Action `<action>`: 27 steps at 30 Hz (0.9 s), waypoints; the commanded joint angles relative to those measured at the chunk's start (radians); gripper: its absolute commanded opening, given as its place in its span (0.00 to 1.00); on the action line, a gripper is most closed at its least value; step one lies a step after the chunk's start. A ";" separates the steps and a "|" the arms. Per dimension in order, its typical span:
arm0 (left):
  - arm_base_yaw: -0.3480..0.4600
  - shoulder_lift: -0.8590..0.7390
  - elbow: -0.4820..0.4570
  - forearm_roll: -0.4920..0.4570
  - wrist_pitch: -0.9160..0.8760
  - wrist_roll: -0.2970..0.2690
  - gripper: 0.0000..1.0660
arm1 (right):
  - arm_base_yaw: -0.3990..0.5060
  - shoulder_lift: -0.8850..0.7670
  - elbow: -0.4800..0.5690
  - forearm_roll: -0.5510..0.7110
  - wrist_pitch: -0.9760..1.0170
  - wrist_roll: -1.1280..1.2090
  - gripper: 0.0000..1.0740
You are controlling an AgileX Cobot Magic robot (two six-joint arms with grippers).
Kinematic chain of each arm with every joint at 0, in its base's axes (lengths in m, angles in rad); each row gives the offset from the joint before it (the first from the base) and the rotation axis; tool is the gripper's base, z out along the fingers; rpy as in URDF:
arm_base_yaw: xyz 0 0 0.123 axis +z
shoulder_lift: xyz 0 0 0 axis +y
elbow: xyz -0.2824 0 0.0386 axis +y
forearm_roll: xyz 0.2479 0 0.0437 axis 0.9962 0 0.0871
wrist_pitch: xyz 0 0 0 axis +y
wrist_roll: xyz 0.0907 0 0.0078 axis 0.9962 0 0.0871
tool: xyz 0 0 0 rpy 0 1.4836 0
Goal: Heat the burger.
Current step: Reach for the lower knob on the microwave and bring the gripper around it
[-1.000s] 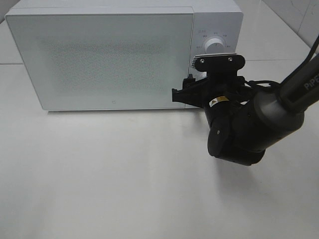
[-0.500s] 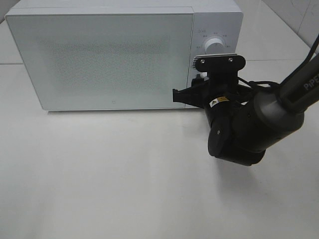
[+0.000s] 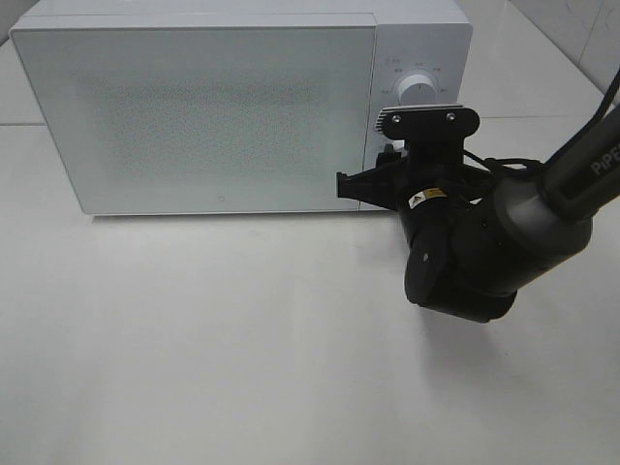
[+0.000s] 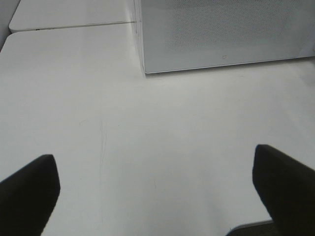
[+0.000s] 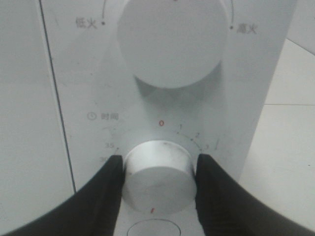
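ok so compared with a second ago barely anything has shifted from above; the right arm (image 3: 484, 247) sits in the same spot in front of the microwave (image 3: 213, 116) control panel; I can spot no change in the black fingers, which look just as spread as back then.

the right gripper (image 5: 158, 169) is now clamped on the lower knob (image 5: 157, 179), one finger pressed against each side of it; the left gripper (image 4: 156, 189) is wide apart, grasping nothing, hovering over bare tabletop.

surface is a plain white table (image 3: 213, 349), matte, a couple of faint scuffs; there's a seam (image 4: 74, 23) where a second white top butts up against it, over by the microwave's side; pale tiles (image 3: 581, 29) show in the far right corner of the overhead shot.

the right wrist camera is the only one showing the grip itself; from above the arm's own bulk covers that knob, and only the upper knob (image 3: 418, 87) peeks out; the wrist shot also picks up the dial print, a red 0 and small numbers around the lower knob; the left wrist camera shows the microwave's lower corner and door front.

burger: not visible in any view; the microwave door is closed and its speckled front hides the inside, so I can't tell where it is.
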 commanded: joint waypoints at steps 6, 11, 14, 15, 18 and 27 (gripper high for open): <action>0.003 -0.020 0.003 -0.001 -0.012 -0.004 0.94 | -0.001 -0.001 -0.013 -0.090 -0.080 0.206 0.03; 0.003 -0.020 0.003 -0.001 -0.012 -0.004 0.94 | -0.014 -0.001 -0.013 -0.148 -0.050 0.381 0.02; 0.003 -0.020 0.003 -0.001 -0.012 -0.004 0.94 | -0.015 -0.001 -0.013 -0.173 -0.026 0.508 0.02; 0.003 -0.020 0.003 -0.001 -0.012 -0.004 0.94 | -0.015 -0.001 -0.013 -0.173 -0.026 0.508 0.02; 0.003 -0.020 0.003 -0.001 -0.012 -0.004 0.94 | -0.023 -0.001 -0.013 -0.220 -0.020 0.649 0.02; 0.003 -0.020 0.003 0.001 -0.012 -0.004 0.94 | -0.023 -0.001 -0.013 -0.265 -0.005 1.029 0.03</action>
